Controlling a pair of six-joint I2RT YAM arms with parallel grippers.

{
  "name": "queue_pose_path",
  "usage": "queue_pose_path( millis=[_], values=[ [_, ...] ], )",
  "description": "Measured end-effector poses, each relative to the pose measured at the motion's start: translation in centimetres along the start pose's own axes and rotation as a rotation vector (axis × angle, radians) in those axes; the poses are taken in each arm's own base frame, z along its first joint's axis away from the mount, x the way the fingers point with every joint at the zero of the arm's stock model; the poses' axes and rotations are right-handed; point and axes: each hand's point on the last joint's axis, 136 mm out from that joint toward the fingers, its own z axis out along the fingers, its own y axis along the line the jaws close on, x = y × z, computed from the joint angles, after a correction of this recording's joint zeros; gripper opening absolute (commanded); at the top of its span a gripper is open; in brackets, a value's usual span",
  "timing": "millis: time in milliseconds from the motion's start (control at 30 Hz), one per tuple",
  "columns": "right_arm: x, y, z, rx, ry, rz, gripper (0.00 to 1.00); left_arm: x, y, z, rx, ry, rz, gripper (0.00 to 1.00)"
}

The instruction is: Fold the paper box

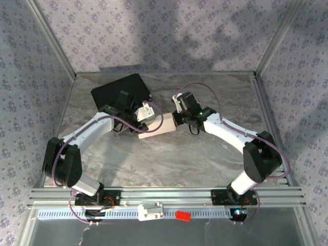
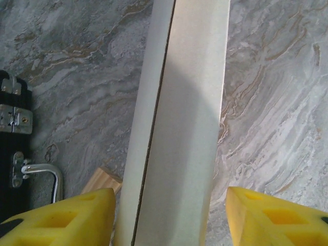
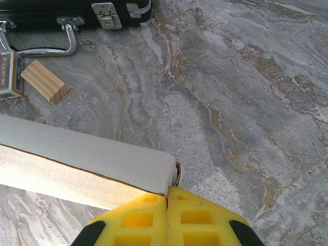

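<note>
The paper box (image 1: 154,126) sits just above the middle of the marble table (image 1: 169,169), a long white form with one seam down its length. The left gripper (image 2: 169,193) straddles it, released: its yellow fingers (image 2: 66,218) stand at 12 and 6 o'clock of the box with bare table showing beside the 6 o'clock one. The right gripper (image 3: 167,197) is clenched at the box's 3 o'clock end, its pads pressed together on a thin edge of card at that corner. A black case (image 1: 120,91) lies at 10 o'clock of the box, a wooden block (image 3: 45,81) near its metal handle (image 3: 43,50).
</note>
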Motion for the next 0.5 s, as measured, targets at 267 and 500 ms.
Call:
queue_pose_path(
  millis=[267, 500],
  values=[
    [-0.1, 0.4, 0.2, 0.009, 0.003, -0.003, 0.00, -2.4, -0.6, -0.1, -0.079, -0.035, 0.116, 0.57],
    [-0.3, 0.4, 0.3, 0.009, 0.007, -0.001, 0.00, -2.9, -0.6, 0.1, -0.129, -0.013, 0.186, 0.43]
  ],
)
